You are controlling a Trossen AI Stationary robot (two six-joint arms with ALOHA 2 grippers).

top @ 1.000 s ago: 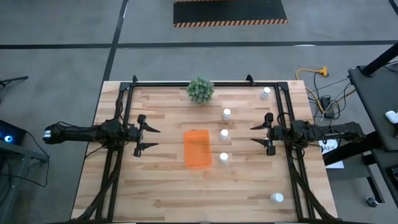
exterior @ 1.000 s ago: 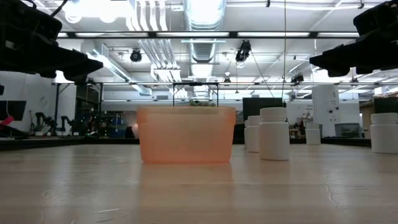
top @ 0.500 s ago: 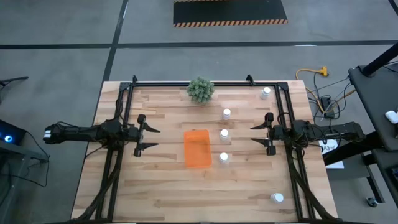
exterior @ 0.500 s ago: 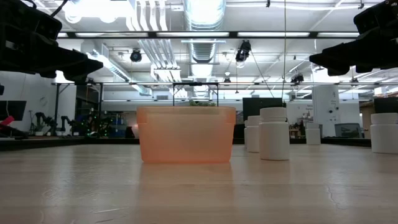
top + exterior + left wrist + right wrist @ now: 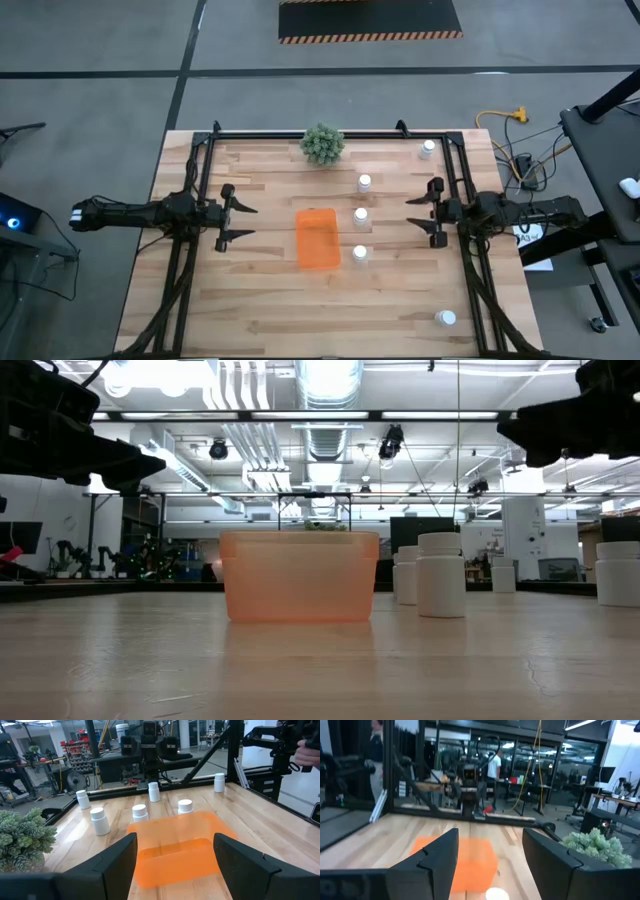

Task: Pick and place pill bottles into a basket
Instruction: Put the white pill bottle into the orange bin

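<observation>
The orange basket [image 5: 318, 238] stands at the table's middle; it also shows in the left wrist view [image 5: 175, 845] and the low view [image 5: 300, 575]. Three white pill bottles stand in a row just right of it [image 5: 365, 183] [image 5: 361, 215] [image 5: 360, 253]. One bottle stands at the far right [image 5: 428, 149] and one at the near right [image 5: 446, 318]. Another shows in the left wrist view [image 5: 154, 791], below the right arm. My left gripper [image 5: 250, 222] hovers open left of the basket. My right gripper [image 5: 410, 215] hovers open right of the bottle row.
A small green bushy plant [image 5: 323, 143] stands at the far edge, behind the basket. Dark frame rails [image 5: 205, 180] run along the table's left, right and far sides. People show in the room beyond the table in the right wrist view.
My right gripper has risen a little and drawn back slightly toward the table's right edge, still open. The bottles and the basket have stayed in place.
</observation>
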